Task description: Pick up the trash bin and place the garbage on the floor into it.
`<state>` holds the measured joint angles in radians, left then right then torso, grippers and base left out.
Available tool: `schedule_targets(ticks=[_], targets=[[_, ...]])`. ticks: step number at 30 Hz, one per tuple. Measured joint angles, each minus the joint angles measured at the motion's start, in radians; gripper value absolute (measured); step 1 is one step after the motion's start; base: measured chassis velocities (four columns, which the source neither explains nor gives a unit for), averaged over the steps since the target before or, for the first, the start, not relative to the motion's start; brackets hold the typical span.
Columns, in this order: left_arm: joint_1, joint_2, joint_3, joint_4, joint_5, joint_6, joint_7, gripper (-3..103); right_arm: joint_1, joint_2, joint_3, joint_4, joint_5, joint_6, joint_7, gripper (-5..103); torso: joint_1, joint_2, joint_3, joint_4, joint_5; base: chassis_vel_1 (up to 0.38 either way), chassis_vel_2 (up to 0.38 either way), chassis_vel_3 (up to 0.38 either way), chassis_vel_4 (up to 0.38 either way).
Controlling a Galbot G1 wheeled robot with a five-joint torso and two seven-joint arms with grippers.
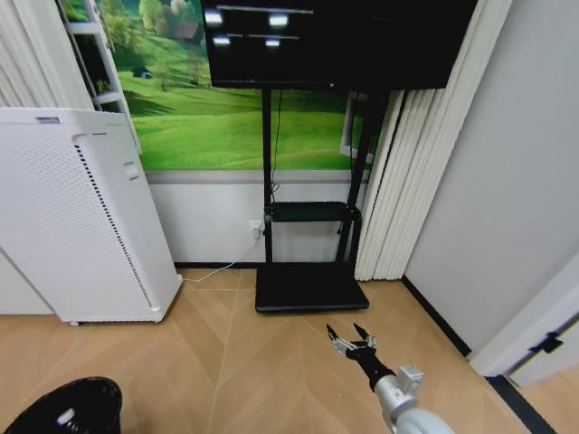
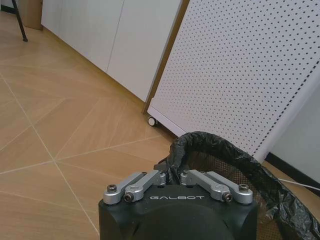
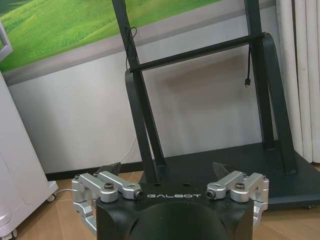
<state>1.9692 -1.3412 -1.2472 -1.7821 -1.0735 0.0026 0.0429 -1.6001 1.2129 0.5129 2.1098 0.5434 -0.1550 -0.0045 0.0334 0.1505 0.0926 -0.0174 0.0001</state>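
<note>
The trash bin [image 1: 68, 407], black with a bag liner over its rim, sits at the lower left corner of the head view. In the left wrist view my left gripper [image 2: 172, 176] is shut on the near rim of the trash bin [image 2: 225, 150]. A small pale thing shows inside the bin; I cannot tell what it is. My right gripper [image 1: 351, 339] hangs open over the chevron wooden floor [image 1: 244, 362], in front of the screen stand, with nothing between its fingers [image 3: 112, 169]. No garbage is in view on the floor.
A tall white perforated cabinet [image 1: 81, 217] on castors stands just behind the bin. A black screen stand with a flat base [image 1: 310, 287] stands at the middle wall. Pale curtains [image 1: 407, 181] and a grey wall close off the right. A white cable [image 1: 213, 271] lies along the skirting.
</note>
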Motion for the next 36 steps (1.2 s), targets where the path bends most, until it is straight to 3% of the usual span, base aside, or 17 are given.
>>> schedule_targets(ticks=[23, 26, 29, 32, 36], targets=[[-0.048, 0.012, 0.045, 0.040, 0.020, 0.019, -0.007, 7, 0.010, -0.017, 0.001, -0.021, -0.002, 0.003, 0.046, 100, 0.000, 0.000, 0.000, -0.0001, 0.0001, 0.096, 0.092, -0.097, -0.098], [-0.047, 0.014, 0.045, 0.035, 0.010, 0.011, 0.017, 7, 0.010, -0.016, 0.001, -0.021, -0.001, 0.005, 0.049, 100, 0.000, 0.000, 0.000, -0.0001, -0.0004, 0.241, 0.258, -0.264, -0.260], [-0.037, 0.015, 0.045, 0.014, -0.019, -0.011, 0.123, 7, 0.010, -0.011, -0.002, -0.023, 0.004, 0.021, 0.055, 100, 0.000, 0.000, 0.000, -0.0001, 0.0010, 0.265, 0.267, -0.269, -0.253], [-0.037, 0.015, 0.049, 0.013, -0.019, -0.014, 0.156, 7, 0.011, -0.012, -0.003, -0.028, 0.006, 0.034, 0.059, 100, 0.000, 0.000, 0.000, -0.0005, -0.0015, 0.240, 0.248, -0.235, -0.234], [-0.038, 0.014, 0.057, 0.017, -0.018, -0.014, 0.171, 7, 0.014, -0.019, 0.001, -0.029, 0.011, 0.040, 0.059, 100, 0.000, 0.000, 0.000, 0.0002, 0.0003, 0.111, 0.073, -0.122, -0.107]])
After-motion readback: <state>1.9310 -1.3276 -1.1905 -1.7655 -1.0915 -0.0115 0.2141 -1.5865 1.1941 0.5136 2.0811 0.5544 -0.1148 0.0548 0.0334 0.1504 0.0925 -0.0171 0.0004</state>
